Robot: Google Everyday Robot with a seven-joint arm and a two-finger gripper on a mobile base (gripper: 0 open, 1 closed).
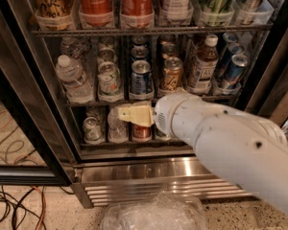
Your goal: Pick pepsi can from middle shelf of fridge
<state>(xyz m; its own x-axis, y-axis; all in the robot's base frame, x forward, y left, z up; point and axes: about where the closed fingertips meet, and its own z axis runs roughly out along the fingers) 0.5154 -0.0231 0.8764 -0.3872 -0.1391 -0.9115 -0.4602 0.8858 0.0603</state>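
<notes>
The pepsi can (141,78), dark blue with a silver top, stands at the front of the middle shelf (86,103) of the open fridge (134,175), between a green-white can (109,80) and a golden-brown can (172,74). My gripper (133,114), cream-coloured at the end of a thick white arm (230,143), reaches in from the right. It sits just below the pepsi can, in front of the middle rack's front edge, apart from the can. The arm hides the right part of the bottom shelf.
A water bottle (74,80) stands left on the middle shelf, with a brown bottle (204,63) and slim blue-silver cans (233,66) right. Tall Coca-Cola cans (96,1) stand above. Small cans (92,128) are below. The black door frame (29,104), cables (14,200) and a plastic bag (153,214) are nearby.
</notes>
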